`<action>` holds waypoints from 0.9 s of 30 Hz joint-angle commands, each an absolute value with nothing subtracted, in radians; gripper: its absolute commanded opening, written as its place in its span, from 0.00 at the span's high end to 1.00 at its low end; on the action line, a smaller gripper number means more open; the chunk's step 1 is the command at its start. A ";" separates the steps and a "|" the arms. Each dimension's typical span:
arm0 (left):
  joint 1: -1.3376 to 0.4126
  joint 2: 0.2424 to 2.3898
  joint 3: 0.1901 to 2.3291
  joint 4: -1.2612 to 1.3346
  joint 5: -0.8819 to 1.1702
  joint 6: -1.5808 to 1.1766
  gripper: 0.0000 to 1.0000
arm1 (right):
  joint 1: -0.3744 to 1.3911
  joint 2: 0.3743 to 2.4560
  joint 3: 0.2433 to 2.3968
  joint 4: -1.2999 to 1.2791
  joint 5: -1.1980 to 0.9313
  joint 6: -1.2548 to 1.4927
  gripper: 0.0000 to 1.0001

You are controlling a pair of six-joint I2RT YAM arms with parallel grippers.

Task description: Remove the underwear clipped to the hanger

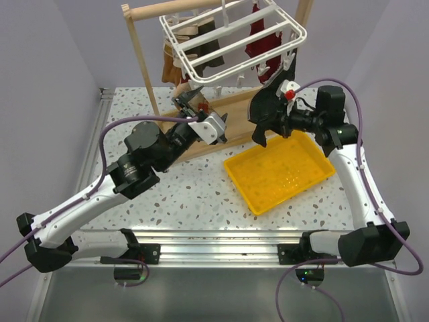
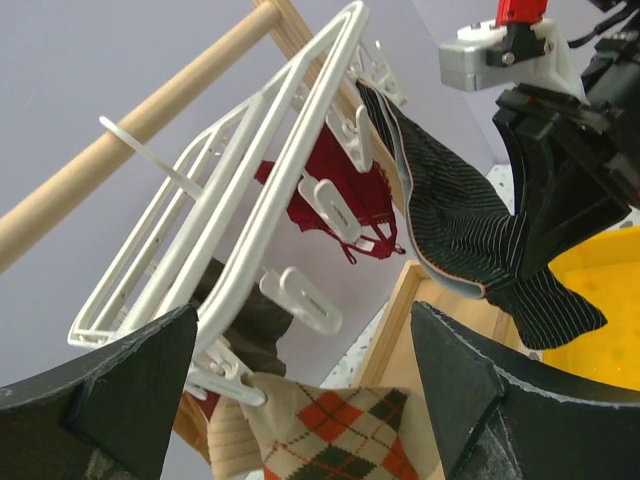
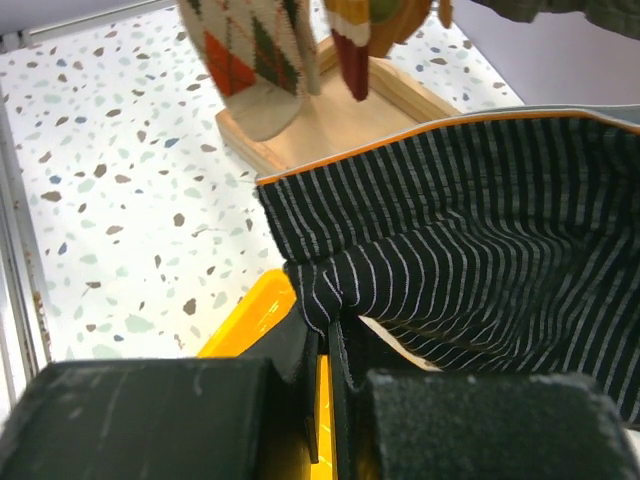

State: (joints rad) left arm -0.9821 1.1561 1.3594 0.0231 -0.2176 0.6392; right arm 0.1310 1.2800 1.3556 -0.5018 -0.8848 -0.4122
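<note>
The white hanger (image 1: 231, 33) hangs from the wooden stand's rod; it also shows in the left wrist view (image 2: 250, 200). My right gripper (image 1: 273, 121) is shut on black pinstriped underwear (image 1: 263, 115) and holds it stretched down from the hanger's right side. In the right wrist view the fabric (image 3: 470, 240) is pinched in the shut jaws (image 3: 345, 315). Its top corner still reaches a clip (image 2: 368, 85). My left gripper (image 1: 191, 100) is open and empty below the hanger's front, around an argyle sock (image 2: 335, 430). Dark brown underwear (image 2: 245, 320) hangs clipped behind it.
A yellow tray (image 1: 278, 171) lies on the speckled table under my right gripper. A red bra (image 2: 340, 200) hangs from the hanger's middle. The wooden stand's base (image 1: 228, 127) and upright (image 1: 144, 67) are close behind my left gripper.
</note>
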 commanded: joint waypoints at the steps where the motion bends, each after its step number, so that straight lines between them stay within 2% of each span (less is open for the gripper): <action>1: -0.979 1.066 1.287 0.170 -0.242 0.626 0.09 | 0.163 1.236 1.393 -0.552 -0.890 -0.471 1.00; 10: -0.979 0.957 1.155 0.199 -0.334 0.459 0.09 | 0.247 1.201 1.382 -0.607 -0.859 -0.503 1.00; 15: -0.979 0.939 1.134 0.206 -0.357 0.463 0.10 | 0.250 1.195 1.396 -0.605 -0.793 -0.482 1.00; 16: -0.979 0.945 1.141 0.196 -0.356 0.477 0.11 | 0.252 1.196 1.400 -0.598 -0.754 -0.470 0.95; 19: -0.976 0.979 1.172 0.167 -0.367 0.505 0.13 | 0.252 1.195 1.404 -0.589 -0.723 -0.442 0.89; 24: -0.962 1.075 1.236 0.144 -0.402 0.722 0.16 | 0.250 1.187 1.405 -0.588 -0.698 -0.423 0.86; 27: -0.940 1.097 1.238 0.189 -0.313 0.961 0.19 | 0.250 1.187 1.402 -0.588 -0.681 -0.417 0.86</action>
State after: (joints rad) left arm -0.9634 1.0866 1.1976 0.1421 -0.3626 0.6991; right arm 0.2478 1.2106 1.3598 -0.6056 -0.7143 -0.4416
